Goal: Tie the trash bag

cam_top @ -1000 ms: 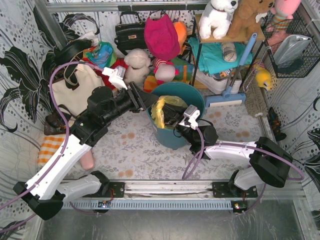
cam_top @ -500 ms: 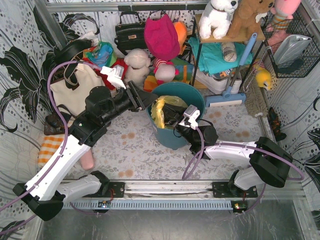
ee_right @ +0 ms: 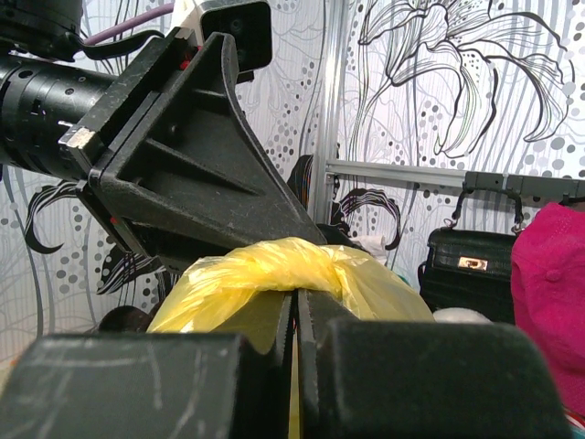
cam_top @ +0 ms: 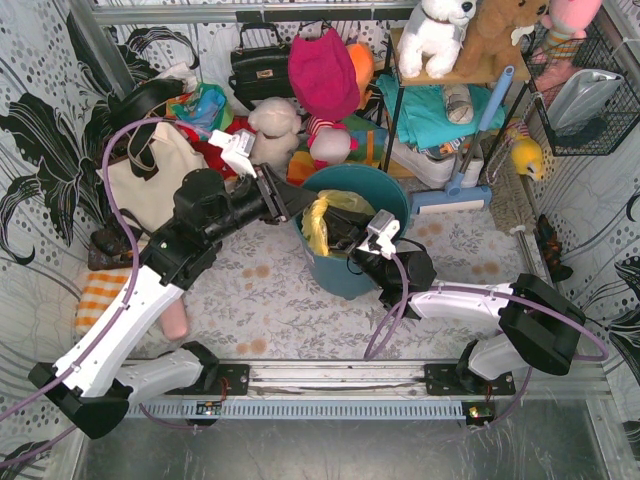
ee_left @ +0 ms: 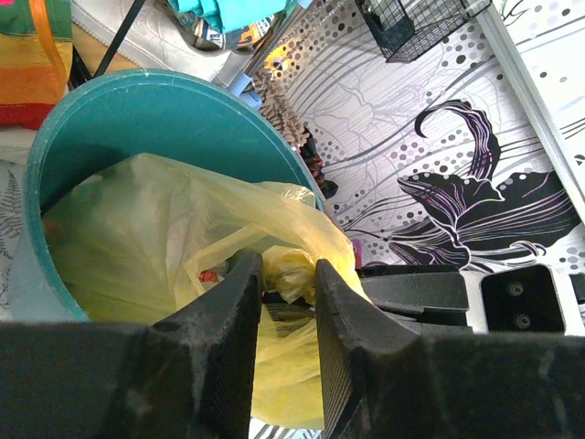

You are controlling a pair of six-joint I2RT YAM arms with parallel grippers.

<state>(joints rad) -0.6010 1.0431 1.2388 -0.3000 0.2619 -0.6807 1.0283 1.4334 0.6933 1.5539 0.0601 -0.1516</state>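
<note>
Right end effector [ee_right: 294,311] pinches the trash bag [ee_right: 265,274] at its twisted neck; left end effector [ee_left: 283,279] stands apart around it. Hard pulling could tear the thin plastic.

Left hand [ee_left: 285,267] fingers narrowly apart; right hand [ee_right: 294,306] pinched closed; arms nearly still.

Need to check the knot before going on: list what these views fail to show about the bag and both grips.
Knot: right wrist view, right fingers cover the bag below its twisted bunch.
Left grip: left wrist view, left fingers flank the bunch; contact unclear.
Base of the bin: left wrist view, hidden behind those fingers and the bag.
</note>
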